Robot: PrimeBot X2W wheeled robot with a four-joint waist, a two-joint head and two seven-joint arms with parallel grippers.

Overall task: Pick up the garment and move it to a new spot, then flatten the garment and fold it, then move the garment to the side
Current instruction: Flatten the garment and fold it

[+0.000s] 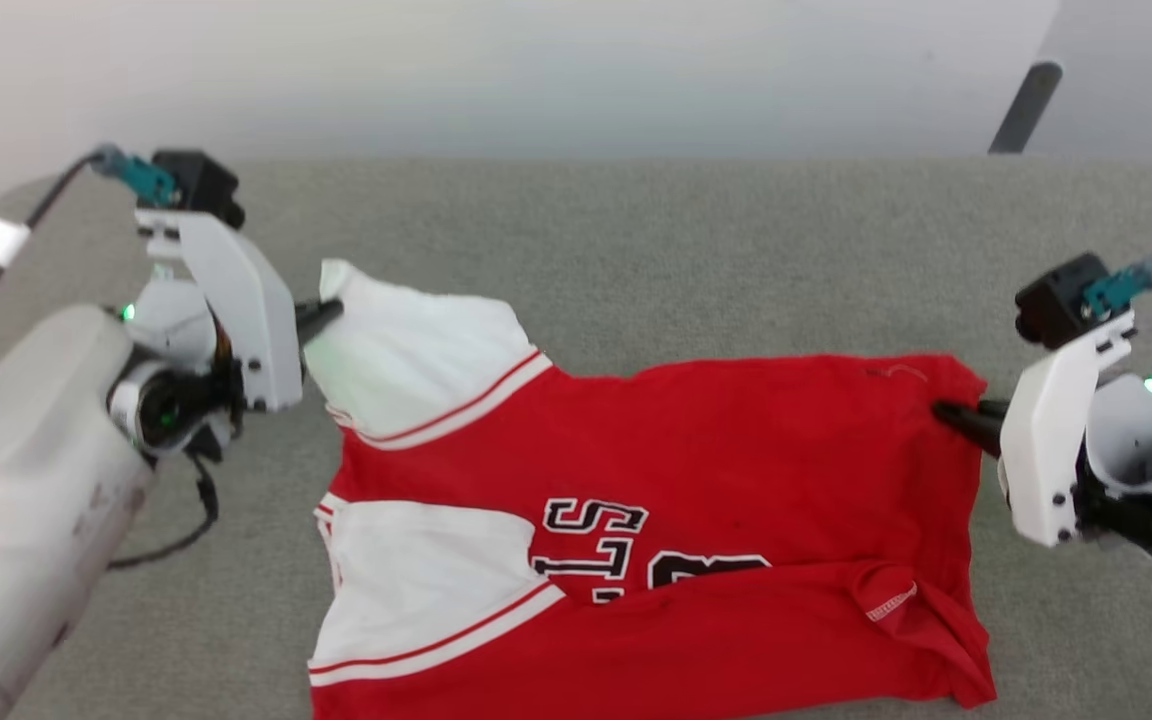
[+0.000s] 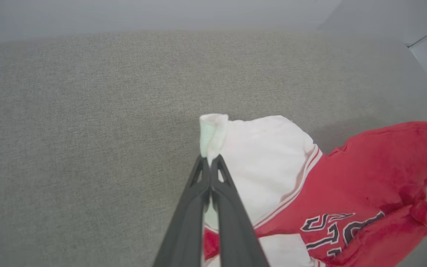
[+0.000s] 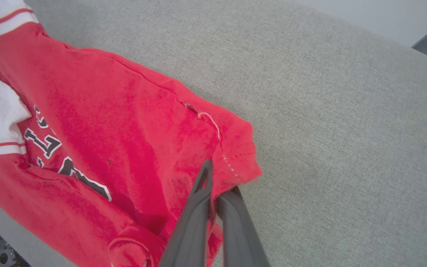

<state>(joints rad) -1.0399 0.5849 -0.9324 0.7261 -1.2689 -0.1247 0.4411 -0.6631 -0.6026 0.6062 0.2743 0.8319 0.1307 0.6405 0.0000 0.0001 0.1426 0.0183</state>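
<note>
I had the bright red soft T-shirt with white sleeves (image 1: 696, 450) lying half-spread on the grey fabric surface (image 1: 636, 250). My left gripper (image 1: 331, 310) was clamped on a sleeve tip and my right gripper (image 1: 946, 412) pinched the hem corner. Both bites looked shallow, so an uneven pull could slip one free.

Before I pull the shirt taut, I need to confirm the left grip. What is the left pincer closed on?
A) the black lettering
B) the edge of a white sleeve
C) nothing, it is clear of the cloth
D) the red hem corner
B: the left pincer is shut on the edge of the white sleeve of the garment, and a bit of white cloth pokes up past its tips.
</note>
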